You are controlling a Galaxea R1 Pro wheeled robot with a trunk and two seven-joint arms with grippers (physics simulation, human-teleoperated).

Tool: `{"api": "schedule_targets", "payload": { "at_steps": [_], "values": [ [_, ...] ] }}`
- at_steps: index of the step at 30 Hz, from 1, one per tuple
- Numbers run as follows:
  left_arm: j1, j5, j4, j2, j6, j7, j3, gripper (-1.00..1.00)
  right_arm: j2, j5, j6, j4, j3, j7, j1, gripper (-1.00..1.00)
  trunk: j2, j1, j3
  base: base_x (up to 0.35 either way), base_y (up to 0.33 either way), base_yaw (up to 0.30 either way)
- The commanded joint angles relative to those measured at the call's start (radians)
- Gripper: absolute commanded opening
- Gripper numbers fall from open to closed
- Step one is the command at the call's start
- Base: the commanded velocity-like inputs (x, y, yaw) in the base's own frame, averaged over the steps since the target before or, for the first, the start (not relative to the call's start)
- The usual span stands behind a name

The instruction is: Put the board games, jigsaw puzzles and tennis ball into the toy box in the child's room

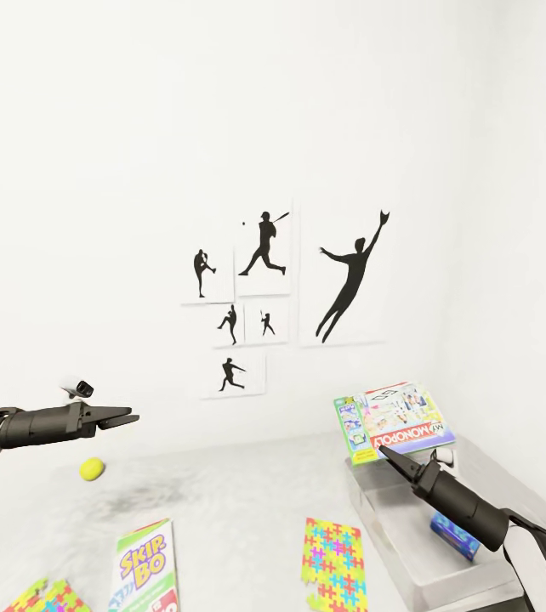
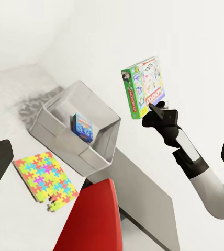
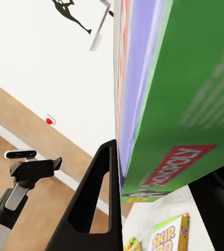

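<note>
While the right gripper (image 1: 385, 452) clamps the Monopoly box (image 1: 395, 421) between its fingers, the box hangs in the air above the near end of the toy box (image 1: 494, 476), its printed face tilted toward the head camera. In the right wrist view the green edge of that box (image 3: 196, 99) sits tight against the dark finger (image 3: 99, 193). Inside the grey bin lies a small blue game box (image 1: 454, 535), leaning against the inner wall. The left gripper (image 1: 128, 416) hovers over the table (image 1: 222, 493) holding nothing, its fingers wide open. Below it rests the tennis ball (image 1: 92, 468). Nearer the robot lie the Skip-Bo box (image 1: 145, 565), one jigsaw puzzle (image 1: 332, 561) just beside the bin, and another puzzle (image 1: 48, 597) at the left edge. Black sports posters (image 1: 264, 289) hang on the white wall.
</note>
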Motion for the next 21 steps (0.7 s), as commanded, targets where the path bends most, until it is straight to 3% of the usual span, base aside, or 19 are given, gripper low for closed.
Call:
{"api": "schedule_targets", "payload": {
  "at_steps": [1,21],
  "values": [
    [0.000,0.001,0.000,0.000,0.011,-0.003,-0.001,1.00,0.000,-0.002,0.005,0.000,-0.001,0.002,0.000,-1.00,-0.001,0.000,0.000,0.009,0.000,0.000],
    [0.000,0.000,0.000,0.000,0.011,-0.003,-0.001,1.00,-0.002,-0.008,0.015,0.001,-0.001,0.000,0.000,-1.00,-0.001,0.000,0.000,0.001,0.000,0.000]
  ]
}}
